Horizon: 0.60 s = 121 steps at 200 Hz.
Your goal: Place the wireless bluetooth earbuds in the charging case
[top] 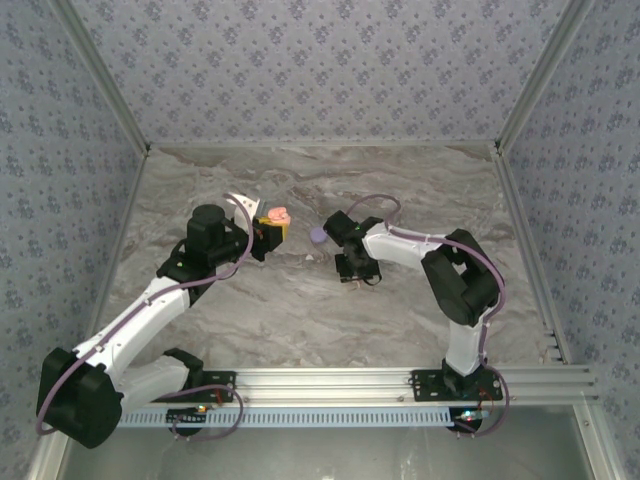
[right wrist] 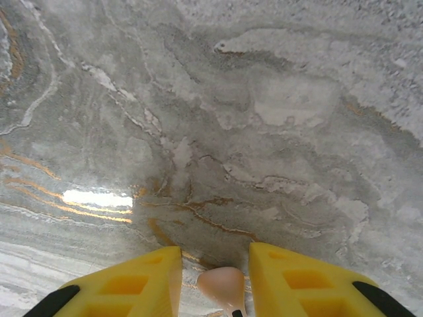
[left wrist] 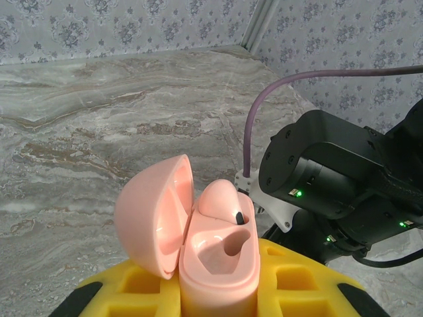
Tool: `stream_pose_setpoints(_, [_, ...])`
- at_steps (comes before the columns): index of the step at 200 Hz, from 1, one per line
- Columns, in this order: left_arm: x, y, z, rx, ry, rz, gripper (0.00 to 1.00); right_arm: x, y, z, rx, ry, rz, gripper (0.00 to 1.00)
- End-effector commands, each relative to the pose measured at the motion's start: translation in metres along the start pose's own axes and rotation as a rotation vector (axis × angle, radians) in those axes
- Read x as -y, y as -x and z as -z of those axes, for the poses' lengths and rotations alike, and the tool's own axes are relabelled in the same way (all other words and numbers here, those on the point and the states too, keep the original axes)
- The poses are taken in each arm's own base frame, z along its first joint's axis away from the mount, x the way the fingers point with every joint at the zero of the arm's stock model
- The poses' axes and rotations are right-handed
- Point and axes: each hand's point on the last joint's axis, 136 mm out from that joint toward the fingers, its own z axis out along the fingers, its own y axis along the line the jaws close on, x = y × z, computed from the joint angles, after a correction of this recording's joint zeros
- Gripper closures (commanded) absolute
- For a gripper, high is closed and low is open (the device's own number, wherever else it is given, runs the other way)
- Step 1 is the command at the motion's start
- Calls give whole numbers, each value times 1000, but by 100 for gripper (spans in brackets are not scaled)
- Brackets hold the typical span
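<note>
Left arm [top: 150, 300] is holding a long reach from its base up toward mid-table, with the wrist angling right. Left gripper [left wrist: 215, 276] is clamping the pink case [left wrist: 218, 261] upright between its yellow fingers. The lid [left wrist: 155, 221] is hanging open to the left in the wrist view. One seated earbud [left wrist: 218, 197] is sitting in the far well, showing a dark tip. The near well [left wrist: 232, 243] is lying open.

Right arm [top: 410, 245] is standing up from its base, bending at the elbow and pointing left toward the case. Its wrist is facing down at the marble table [right wrist: 264, 132]. Right gripper [right wrist: 213, 257] is waiting part open around a second earbud [right wrist: 223, 285], pale pink, sitting deep between the fingers. The right finger is sitting close to it, while the contact on the left side is proving hard to judge.

The case's base is hiding down between the left fingers. The second earbud's lower end is running off the frame's bottom edge. A small lilac piece [top: 318, 236] is sitting just left of the right wrist, too small to identify.
</note>
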Motion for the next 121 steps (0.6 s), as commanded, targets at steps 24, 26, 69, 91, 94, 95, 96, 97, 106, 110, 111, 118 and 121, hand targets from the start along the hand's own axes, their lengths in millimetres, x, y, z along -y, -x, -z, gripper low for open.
stream_pose_setpoints(24, [2, 11, 2, 40, -8, -22, 100, 6, -7, -2, -36, -55, -2, 66])
stream_pose_setpoints(26, [2, 11, 2, 39, -8, -21, 100, 6, -7, -1, -35, -56, 0, 66])
stream_pose_setpoints(69, [3, 11, 2, 41, -10, -21, 100, 6, -11, 1, -47, -58, 12, 67])
stream_pose_setpoints(91, [3, 12, 2, 41, -11, -20, 100, 7, -11, 2, -45, -59, 11, 68])
stream_pose_setpoints(94, [3, 12, 2, 42, -9, -20, 100, 7, -12, 2, -45, -60, 10, 68])
stream_pose_setpoints(95, [3, 12, 2, 41, -9, -20, 100, 7, -11, 2, -44, -59, 10, 68])
stream_pose_setpoints(96, [3, 11, 2, 40, -9, -19, 100, 7, -12, 2, -45, -60, 10, 68])
stream_pose_setpoints(97, [3, 11, 2, 40, -10, -19, 100, 8, -12, 2, -46, -61, 10, 68])
stream_pose_setpoints(106, [3, 11, 2, 40, -10, -20, 100, 8, -12, 0, -47, -62, 8, 68])
stream_pose_setpoints(110, [3, 11, 2, 40, -10, -19, 100, 8, -12, -1, -49, -62, 9, 68])
stream_pose_setpoints(111, [3, 12, 2, 42, -10, -20, 100, 9, -12, -1, -49, -63, 7, 68])
stream_pose_setpoints(118, [3, 12, 2, 43, -10, -21, 100, 9, -12, -2, -50, -63, 5, 68])
stream_pose_setpoints(121, [3, 12, 2, 42, -10, -20, 100, 9, -12, -3, -51, -62, 4, 68])
